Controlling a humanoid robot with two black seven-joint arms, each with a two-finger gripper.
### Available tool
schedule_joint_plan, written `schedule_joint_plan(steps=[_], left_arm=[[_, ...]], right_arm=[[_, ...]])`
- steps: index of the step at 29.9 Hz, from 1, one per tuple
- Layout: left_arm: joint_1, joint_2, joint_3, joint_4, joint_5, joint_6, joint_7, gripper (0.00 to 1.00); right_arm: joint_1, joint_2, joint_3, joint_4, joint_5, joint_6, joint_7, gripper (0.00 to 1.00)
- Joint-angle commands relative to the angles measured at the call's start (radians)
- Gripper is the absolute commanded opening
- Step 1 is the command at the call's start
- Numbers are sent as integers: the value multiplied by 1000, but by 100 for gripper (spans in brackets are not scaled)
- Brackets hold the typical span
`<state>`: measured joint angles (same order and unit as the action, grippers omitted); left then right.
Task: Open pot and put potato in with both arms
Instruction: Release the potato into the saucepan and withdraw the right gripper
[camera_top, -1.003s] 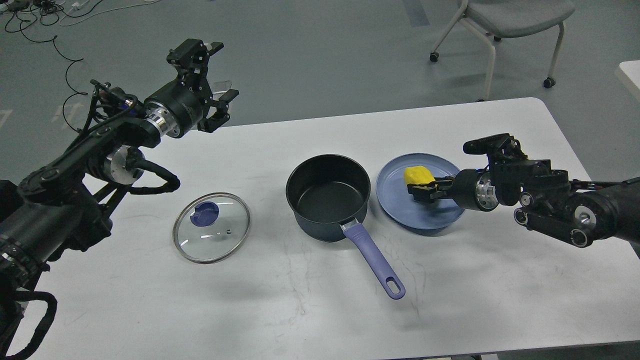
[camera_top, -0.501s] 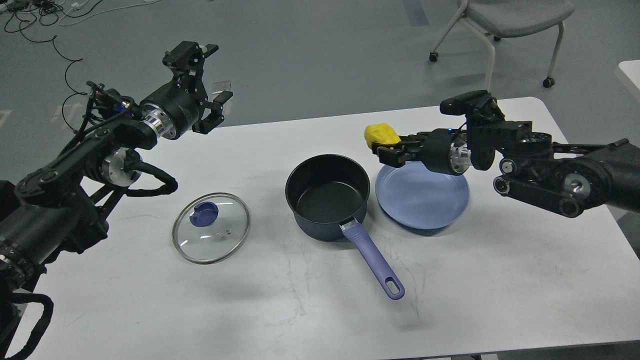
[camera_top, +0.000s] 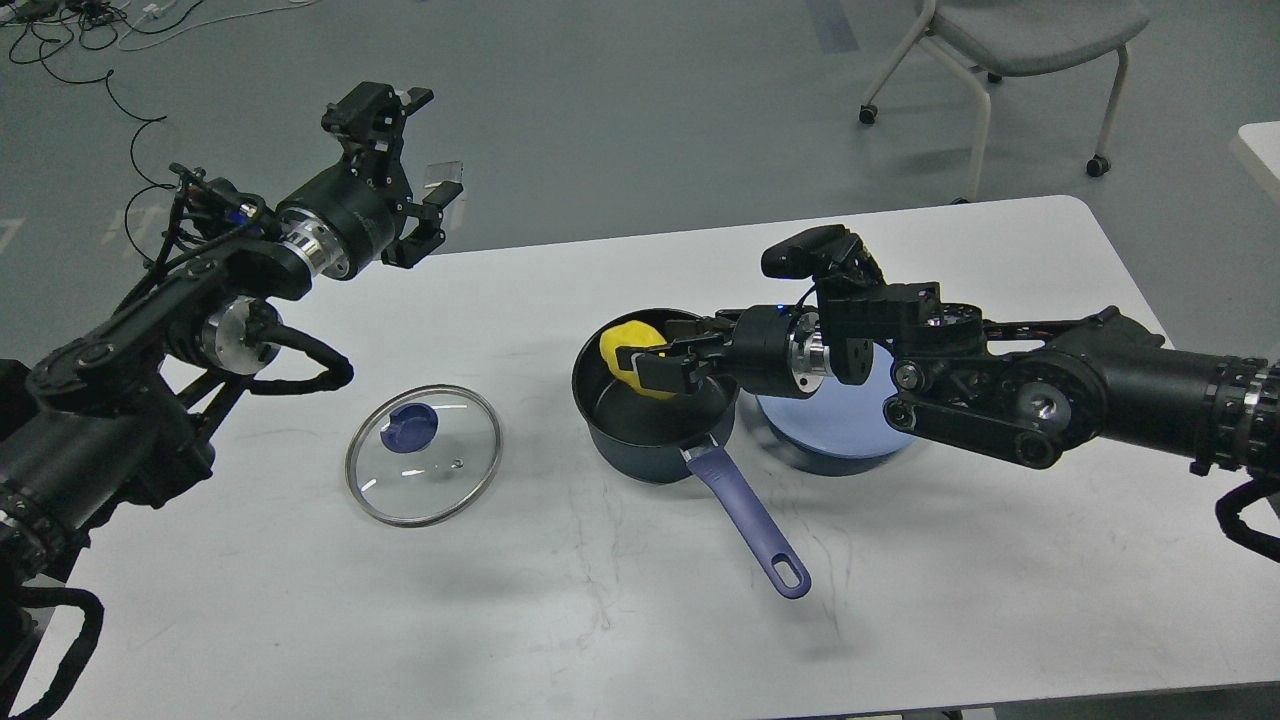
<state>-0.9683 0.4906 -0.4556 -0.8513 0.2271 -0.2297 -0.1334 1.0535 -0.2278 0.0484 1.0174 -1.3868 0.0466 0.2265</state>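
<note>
The potato (camera_top: 630, 360), a yellow lump, sits between the two fingers of the right gripper (camera_top: 655, 367), which is opening to let it go and reaches in over the open mouth of the pot (camera_top: 655, 400). The potato hangs just inside the pot's far-left rim, above the dark floor; whether it touches the wall behind it cannot be told. The pot's purple handle (camera_top: 748, 520) runs back toward the robot, below and a little to the right of this gripper, so it is out of the way of a straight drop. Just behind the gripper's wrist lies the blue plate (camera_top: 840, 430), now bare, partly hidden under the arm. The step in hand looks like the last one: the pot is already open and the potato is over it, just being released. The fingers are spreading so the potato falls to the bottom; the next move calls for lifting clear without catching the rim. Well to the left of the right gripper, the glass lid (camera_top: 423, 455) rests flat on the white table (camera_top: 600, 620). The left gripper (camera_top: 420, 165) hovers beyond the table's far edge, fingers apart and holding nothing.
</note>
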Motion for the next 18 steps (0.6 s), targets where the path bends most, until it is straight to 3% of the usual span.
schedule_joint_plan(steps=[1,7,15,18], left_arm=[[0,0,0,0,-2,0,0,99],[0,0,-11,0,-3,0,0,98],[26,5,-83,-2,-20,-8,-2,98],[74,22,-143,-3,-20,-13,-2,98]], right_arm=[[2,2,14,-3,72,2,-3,100],[29,2,54,-2,281,-13,-1,100],[28,-10,413,-7,791,-4,-24,100],[17,-44,508,-17,1000,-1,-59,100]])
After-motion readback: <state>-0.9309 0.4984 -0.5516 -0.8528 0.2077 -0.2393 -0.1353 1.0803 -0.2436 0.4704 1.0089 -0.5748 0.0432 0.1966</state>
